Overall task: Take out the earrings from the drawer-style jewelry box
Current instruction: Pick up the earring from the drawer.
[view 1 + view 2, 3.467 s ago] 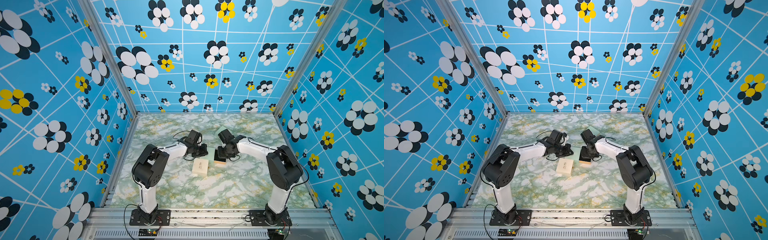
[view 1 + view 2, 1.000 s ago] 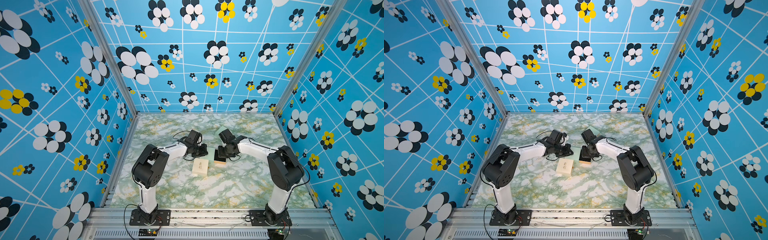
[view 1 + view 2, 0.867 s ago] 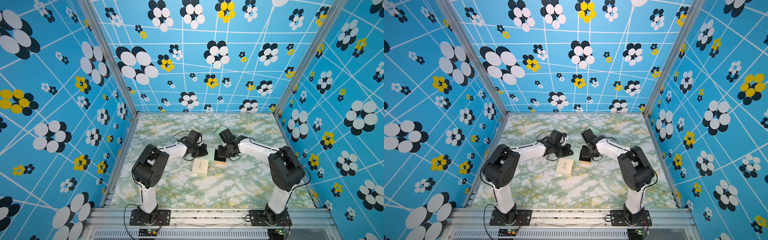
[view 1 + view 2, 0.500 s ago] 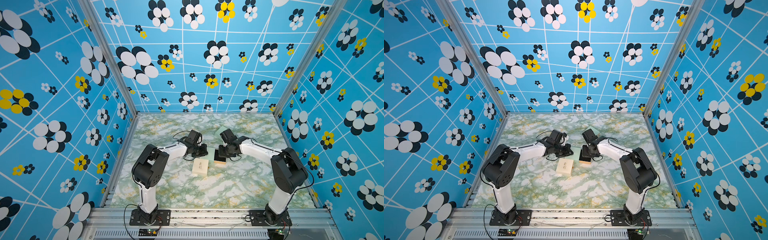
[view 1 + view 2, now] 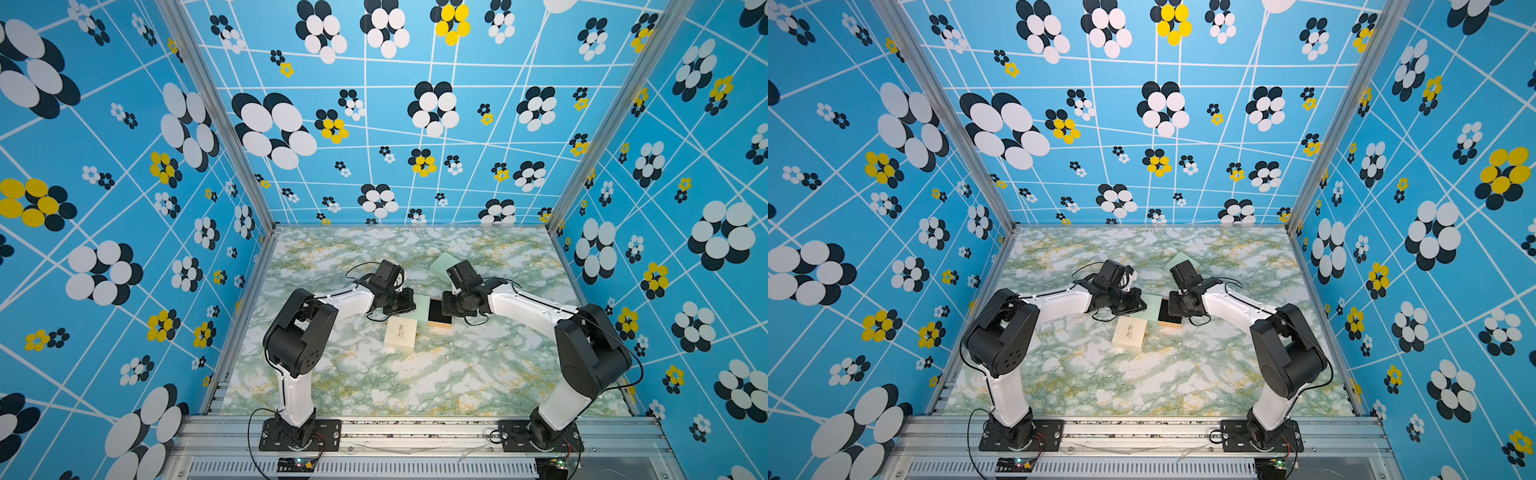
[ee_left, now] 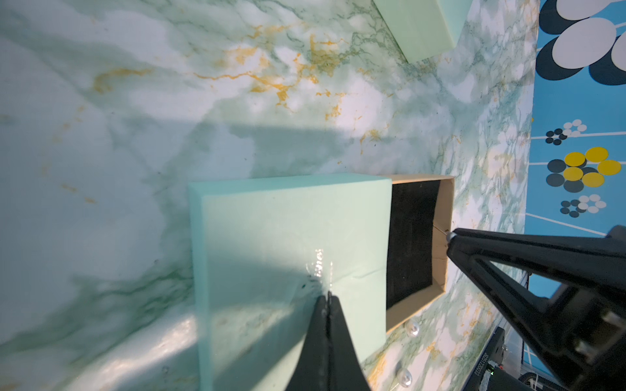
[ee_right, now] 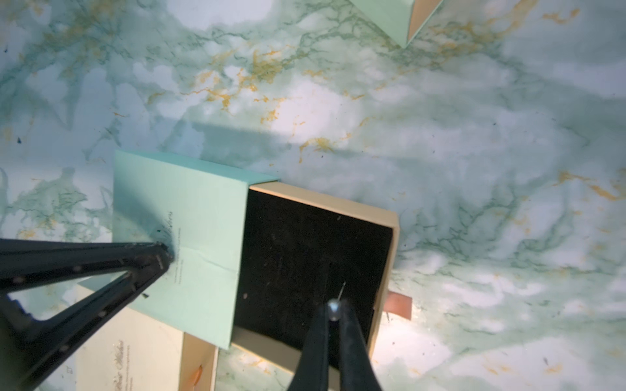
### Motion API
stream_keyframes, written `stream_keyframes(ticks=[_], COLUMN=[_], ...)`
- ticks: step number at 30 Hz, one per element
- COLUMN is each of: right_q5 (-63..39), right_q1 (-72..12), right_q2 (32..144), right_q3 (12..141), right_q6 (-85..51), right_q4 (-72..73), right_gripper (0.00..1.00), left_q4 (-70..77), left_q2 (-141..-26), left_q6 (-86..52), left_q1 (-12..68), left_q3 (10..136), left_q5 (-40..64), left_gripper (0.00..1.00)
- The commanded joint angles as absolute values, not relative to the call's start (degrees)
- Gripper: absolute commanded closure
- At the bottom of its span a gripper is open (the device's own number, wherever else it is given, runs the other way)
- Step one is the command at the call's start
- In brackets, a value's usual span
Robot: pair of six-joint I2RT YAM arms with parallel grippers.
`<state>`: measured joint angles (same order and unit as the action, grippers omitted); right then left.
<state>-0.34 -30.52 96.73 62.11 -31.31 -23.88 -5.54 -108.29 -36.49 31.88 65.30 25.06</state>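
Observation:
The jewelry box lies mid-table: a mint-green sleeve with its tan, black-lined drawer slid out. My left gripper is shut, its tips pressed on the sleeve's top. My right gripper hovers over the drawer, shut on a pearl earring whose thin pin points forward. Two more pearl earrings lie on the marble table beside the drawer. In both top views the grippers face each other across the box.
A closed cream box sits just in front of the jewelry box. Another mint-green box lies behind the right wrist. A brown pull tab sticks out from the drawer's end. Blue patterned walls enclose the table.
The right arm's elbow has swung slightly rightward while its gripper stays over the drawer. The left arm has not moved.

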Motion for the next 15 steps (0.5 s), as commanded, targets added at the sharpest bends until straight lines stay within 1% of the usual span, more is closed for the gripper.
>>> stream_keyframes(ticks=[1, 8, 15], right_q5=[-0.62, -0.63, -2.43], right_q1=[-29.60, -26.98, -24.12], right_q2=[93.60, 89.08, 90.01], right_q3=[59.97, 54.84, 52.76], right_q6=[-33.03, -34.18, -34.06], right_q4=[-22.68, -22.37, -22.87], right_gripper=[1.00, 1.00, 1.00], left_q4=[-7.82, -7.91, -8.00], left_q2=[-107.49, -107.49, -107.17], left_q6=[-36.63, -36.62, -36.59], left_q1=[31.51, 31.46, 31.46], left_q3=[63.59, 63.60, 63.63], left_q5=[24.34, 24.35, 24.26], left_gripper=[1.00, 1.00, 1.00])
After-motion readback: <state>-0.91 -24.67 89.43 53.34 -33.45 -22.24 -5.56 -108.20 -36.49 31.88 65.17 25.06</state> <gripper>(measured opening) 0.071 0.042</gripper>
